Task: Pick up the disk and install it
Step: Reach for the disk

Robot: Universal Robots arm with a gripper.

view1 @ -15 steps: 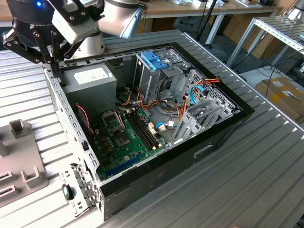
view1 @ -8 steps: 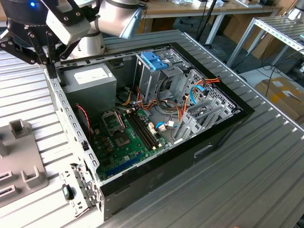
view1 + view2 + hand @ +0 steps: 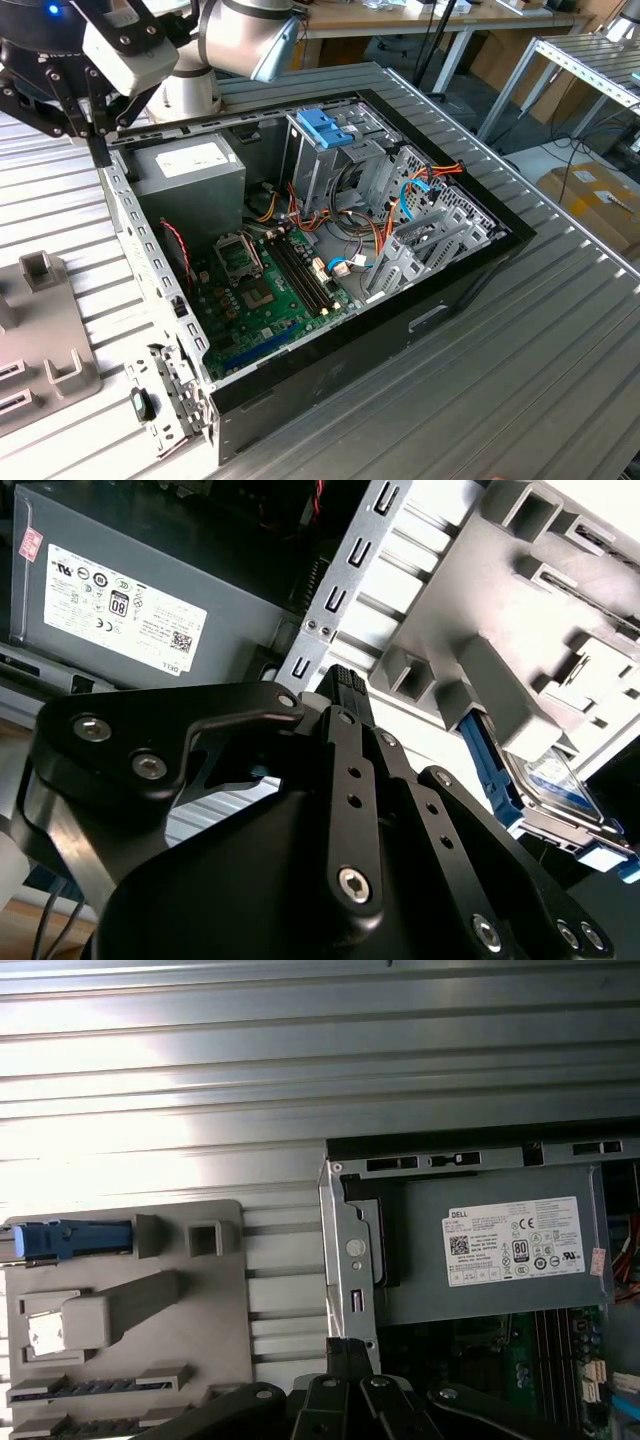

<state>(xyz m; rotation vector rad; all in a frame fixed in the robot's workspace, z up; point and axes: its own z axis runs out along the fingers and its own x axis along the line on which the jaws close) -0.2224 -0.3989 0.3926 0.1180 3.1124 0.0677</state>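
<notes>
The disk (image 3: 556, 780) stands on edge in a slot of a grey holder (image 3: 500, 690): a grey drive with a blue-and-white label in a bright blue carrier. In the first wrist view the disk (image 3: 75, 1240) shows edge-on as a blue bar at the far end of the holder (image 3: 200, 1310). My black gripper (image 3: 345, 680) is shut and holds nothing. It hangs over the case wall by the power supply, apart from the disk. The exterior view has the gripper (image 3: 100, 150) above the case's rear corner.
An open computer case (image 3: 470, 290) lies on the ribbed metal table (image 3: 560, 380). Inside are a grey power supply (image 3: 190, 165), a green motherboard (image 3: 270, 290), cables, and a drive cage holding a bare blue bracket (image 3: 325, 125). The holder (image 3: 50, 340) sits at the exterior view's left.
</notes>
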